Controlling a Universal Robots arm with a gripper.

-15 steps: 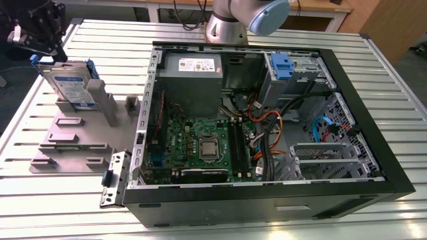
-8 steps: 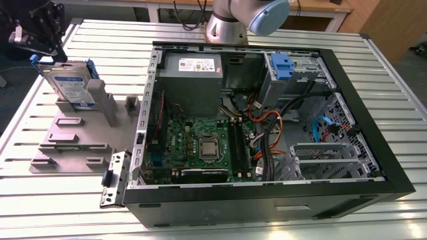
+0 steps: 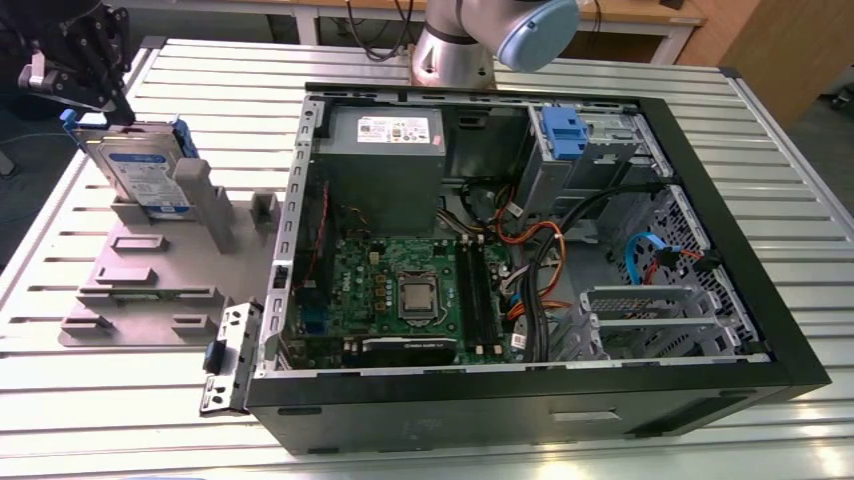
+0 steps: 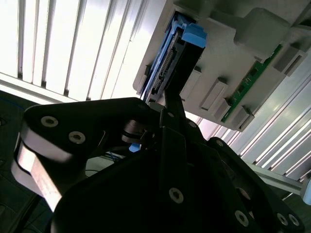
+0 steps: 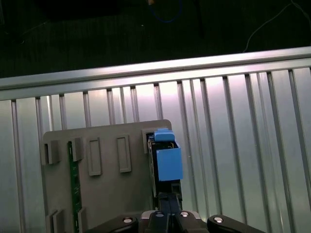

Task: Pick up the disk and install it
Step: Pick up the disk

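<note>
Gripper (image 3: 112,113) at the top edge of the disk (image 3: 140,170), which stands upright in its grey holder (image 3: 134,270).
I can't tell whether it's clamped; a weak hold could tilt the disk and jam it in the slot.

The disk (image 3: 139,172) is a flat silver-grey hard drive with a white-and-blue label on its broad face, framed by a blue plastic bracket. It stands on edge, leaning a little, with its lower edge in a slot of the grey holder stand (image 3: 160,275) at the exterior view's left. In both wrist views the disk (image 4: 180,68) (image 5: 167,162) appears edge-on, with 2 blue bracket tabs at its end.
</note>
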